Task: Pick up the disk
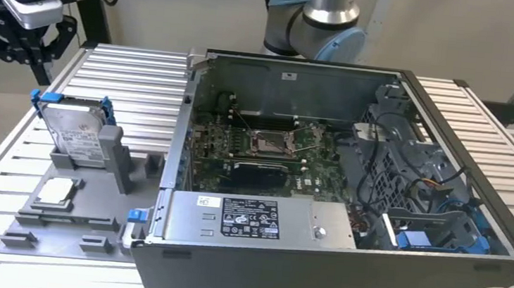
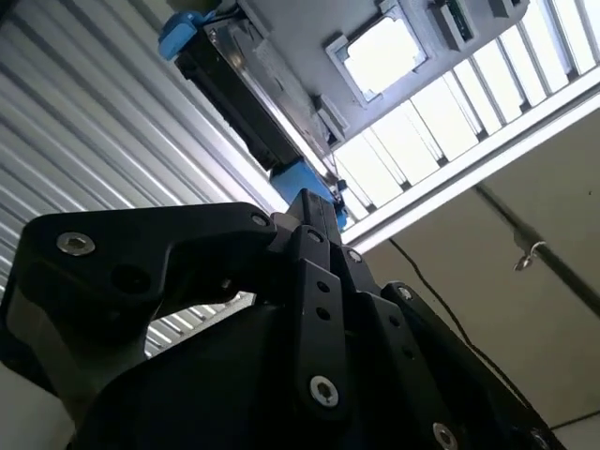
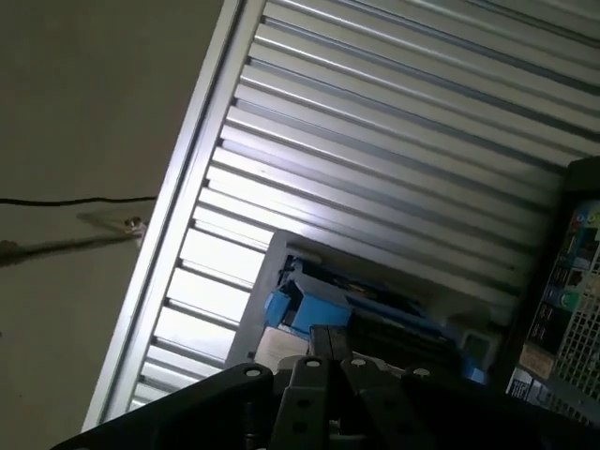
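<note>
The disk stands on edge in a grey fixture on the slatted table, at the exterior view's left, just beside the open computer case. The gripper hangs higher up at that view's far left, well apart from the disk; I cannot tell whether it is open or closed. The exterior view gives the disk's labelled face and blue frame. The second wrist view shows the disk edge-on past the gripper, dark and hard to read. Counted: one disk, one chip, one case. In the first wrist view the gripper covers part of the disk, leaving mostly blue frame.
</note>
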{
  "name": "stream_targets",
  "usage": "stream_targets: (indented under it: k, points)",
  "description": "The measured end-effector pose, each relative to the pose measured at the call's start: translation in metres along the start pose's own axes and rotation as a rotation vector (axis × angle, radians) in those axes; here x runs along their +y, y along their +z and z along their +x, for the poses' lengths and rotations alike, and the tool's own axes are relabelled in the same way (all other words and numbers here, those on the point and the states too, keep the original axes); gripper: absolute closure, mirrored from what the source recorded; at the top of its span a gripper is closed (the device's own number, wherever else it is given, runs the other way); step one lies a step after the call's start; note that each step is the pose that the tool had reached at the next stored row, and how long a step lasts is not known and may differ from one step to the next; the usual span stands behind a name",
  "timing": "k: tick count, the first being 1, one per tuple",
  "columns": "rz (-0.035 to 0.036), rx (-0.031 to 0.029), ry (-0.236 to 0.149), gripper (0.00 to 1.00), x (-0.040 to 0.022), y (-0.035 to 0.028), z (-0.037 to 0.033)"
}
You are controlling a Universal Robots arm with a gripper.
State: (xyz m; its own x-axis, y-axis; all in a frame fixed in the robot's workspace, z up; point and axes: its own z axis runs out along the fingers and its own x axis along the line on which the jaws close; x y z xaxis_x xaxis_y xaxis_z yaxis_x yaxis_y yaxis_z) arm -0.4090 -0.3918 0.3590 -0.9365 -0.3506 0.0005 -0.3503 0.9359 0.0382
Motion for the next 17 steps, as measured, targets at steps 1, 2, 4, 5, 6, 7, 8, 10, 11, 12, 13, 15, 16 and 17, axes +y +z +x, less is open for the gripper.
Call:
stream_targets:
  k: [1,2,4,5,6,7,8,10,11,12,13,15,16,17]
  points:
    - [0.0,0.0007,-0.017,1.0,0.0,0.0,0.0]
    - [0.0,0.0013,-0.035,1.0,0.0,0.0,0.0]
    - [0.0,0.0027,-0.071,1.0,0.0,0.0,0.0]
    - [0.0,0.0034,-0.089,1.0,0.0,0.0,0.0]
    - [0.0,0.0041,-0.108,1.0,0.0,0.0,0.0]
    - [0.0001,0.0049,-0.127,1.0,0.0,0.0,0.0]
    - [0.0001,0.0056,-0.145,1.0,0.0,0.0,0.0]
    - [0.0001,0.007,-0.181,1.0,0.0,0.0,0.0]
    - [0.0001,0.0076,-0.199,1.0,0.0,0.0,0.0]
    - [0.0,0.0083,-0.217,1.0,0.0,0.0,0.0]
    - [0.0001,0.009,-0.235,1.0,0.0,0.0,0.0]
    - [0.0001,0.0104,-0.271,1.0,0.0,0.0,0.0]
    - [0.0001,0.0111,-0.29,1.0,0.0,0.0,0.0]
    - [0.0001,0.0118,-0.308,1.0,0.0,0.0,0.0]
